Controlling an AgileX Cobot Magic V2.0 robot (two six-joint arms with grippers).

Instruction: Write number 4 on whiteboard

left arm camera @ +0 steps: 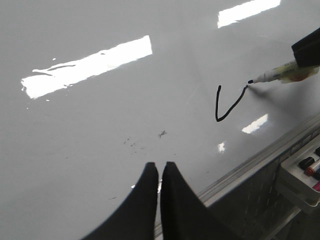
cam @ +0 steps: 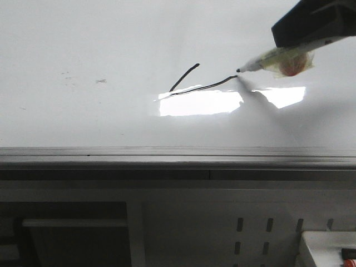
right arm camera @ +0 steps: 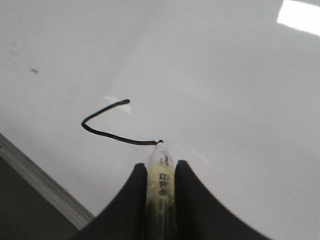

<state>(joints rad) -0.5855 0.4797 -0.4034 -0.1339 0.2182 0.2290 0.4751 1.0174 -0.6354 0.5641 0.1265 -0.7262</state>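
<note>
Black marker [cam: 272, 59] tip meets crossbar's right end, pointing left.

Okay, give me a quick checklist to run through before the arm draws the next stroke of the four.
1. Marker gripped in the right gripper: ok, fingers closed on its barrel.
2. Tip at the end of the crossbar: ok; actual contact with the whiteboard: cannot tell.
3. The number 4 so far: not ok, only the slanted line and crossbar are drawn, the stem is missing.
4. Left gripper out of the way: ok, shut and apart from the strokes.
5. Board space for the stem: ok, bare white around the crossbar.
</note>
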